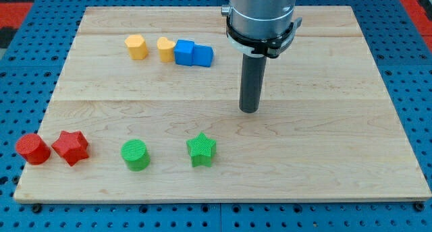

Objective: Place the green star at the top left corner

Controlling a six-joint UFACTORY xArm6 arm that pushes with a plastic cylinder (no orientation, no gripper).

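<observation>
The green star lies on the wooden board near the view's bottom, slightly left of centre. My tip rests on the board above and to the right of the star, apart from it. The board's top left corner is far up and to the left of the star.
A green cylinder sits left of the star. A red star and red cylinder are at the bottom left. A yellow hexagon, yellow heart and two blue blocks lie near the top.
</observation>
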